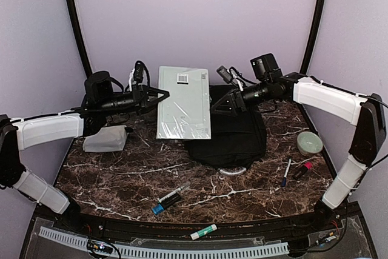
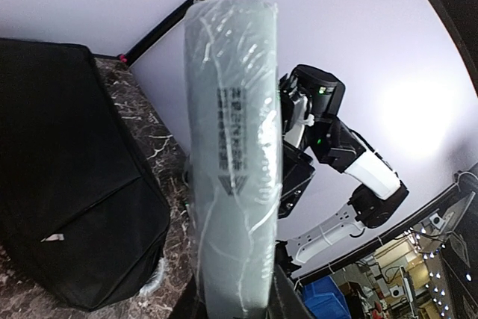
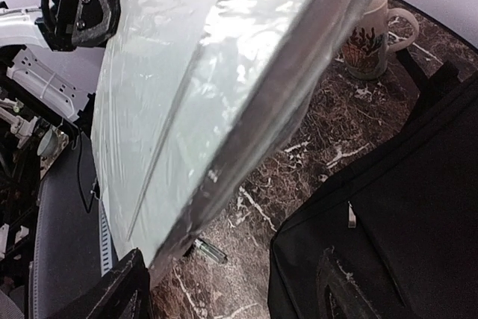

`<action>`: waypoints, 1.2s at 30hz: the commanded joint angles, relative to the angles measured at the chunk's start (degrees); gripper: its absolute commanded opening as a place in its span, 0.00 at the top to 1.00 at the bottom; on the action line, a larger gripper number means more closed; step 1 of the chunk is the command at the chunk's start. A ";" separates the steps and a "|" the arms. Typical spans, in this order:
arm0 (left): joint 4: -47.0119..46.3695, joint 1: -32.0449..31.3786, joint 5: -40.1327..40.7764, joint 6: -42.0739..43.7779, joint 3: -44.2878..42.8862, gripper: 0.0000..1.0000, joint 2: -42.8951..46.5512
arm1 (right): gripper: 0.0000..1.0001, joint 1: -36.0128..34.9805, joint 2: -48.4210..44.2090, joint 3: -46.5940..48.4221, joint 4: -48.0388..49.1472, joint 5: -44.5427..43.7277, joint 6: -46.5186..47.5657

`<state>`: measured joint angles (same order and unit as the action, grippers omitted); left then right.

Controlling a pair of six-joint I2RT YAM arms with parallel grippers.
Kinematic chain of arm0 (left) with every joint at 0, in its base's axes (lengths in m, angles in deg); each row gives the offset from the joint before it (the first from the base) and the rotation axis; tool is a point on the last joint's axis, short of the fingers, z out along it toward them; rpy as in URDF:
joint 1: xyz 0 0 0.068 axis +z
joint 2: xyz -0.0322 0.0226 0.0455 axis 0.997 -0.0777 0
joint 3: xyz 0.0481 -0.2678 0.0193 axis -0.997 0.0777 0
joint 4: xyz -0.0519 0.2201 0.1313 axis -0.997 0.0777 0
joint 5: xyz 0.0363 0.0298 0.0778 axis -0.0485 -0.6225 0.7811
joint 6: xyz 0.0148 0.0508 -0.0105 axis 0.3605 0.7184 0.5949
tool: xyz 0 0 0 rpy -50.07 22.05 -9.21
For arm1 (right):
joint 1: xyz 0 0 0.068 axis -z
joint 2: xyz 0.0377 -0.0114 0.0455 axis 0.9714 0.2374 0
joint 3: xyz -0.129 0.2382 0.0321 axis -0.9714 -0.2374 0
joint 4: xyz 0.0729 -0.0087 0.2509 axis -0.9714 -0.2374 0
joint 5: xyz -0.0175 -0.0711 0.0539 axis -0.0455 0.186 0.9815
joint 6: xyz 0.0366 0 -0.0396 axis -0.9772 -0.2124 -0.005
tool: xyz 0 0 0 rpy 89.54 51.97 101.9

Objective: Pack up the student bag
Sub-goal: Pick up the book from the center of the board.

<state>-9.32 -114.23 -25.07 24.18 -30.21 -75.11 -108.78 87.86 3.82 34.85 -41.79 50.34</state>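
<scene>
My left arm [image 1: 48, 131], at the frame's left, and my right arm [image 1: 327, 98], at its right, wear white shells on the long links and black housings at the joints. Black cables [image 1: 140, 68] loop near each wrist. A green light [image 2: 322, 90] dots the right wrist. My right gripper [image 3: 231, 259] has matte black fingers [image 3: 123, 289].

Grey pouch [image 1: 105, 139] left on marble table [image 1: 121, 180]; pale green bowl [image 1: 310, 142] right; two markers [image 1: 167, 203] near front; printed mug [image 3: 370, 31] visible.
</scene>
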 commanded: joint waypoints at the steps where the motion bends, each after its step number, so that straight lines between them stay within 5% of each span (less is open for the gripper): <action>1: -20.14 -1.32 -3.56 -5.47 -1.24 1.00 -1.23 | 0.23 -0.08 0.33 -0.39 8.51 3.94 -5.90; 12: -31.43 -1.90 -0.65 -10.15 0.00 1.00 -5.44 | 0.31 -0.10 1.11 -5.93 29.46 16.13 -26.27; 25: -27.67 -1.97 2.49 -8.08 -1.20 1.00 -8.09 | 0.59 0.01 2.48 -3.17 33.65 16.10 -34.65; 32: -25.42 -1.92 3.76 -4.69 0.20 1.00 -9.07 | 0.83 0.43 4.11 -3.57 35.41 14.43 -38.65; 36: -20.80 -1.89 5.08 0.37 0.34 0.65 -10.66 | 0.98 1.75 3.90 -6.03 40.76 16.42 -42.25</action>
<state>-32.09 -115.89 -23.93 18.65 -29.70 -85.37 -108.06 91.40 -1.28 67.53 -25.46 12.09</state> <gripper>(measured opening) 0.239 0.185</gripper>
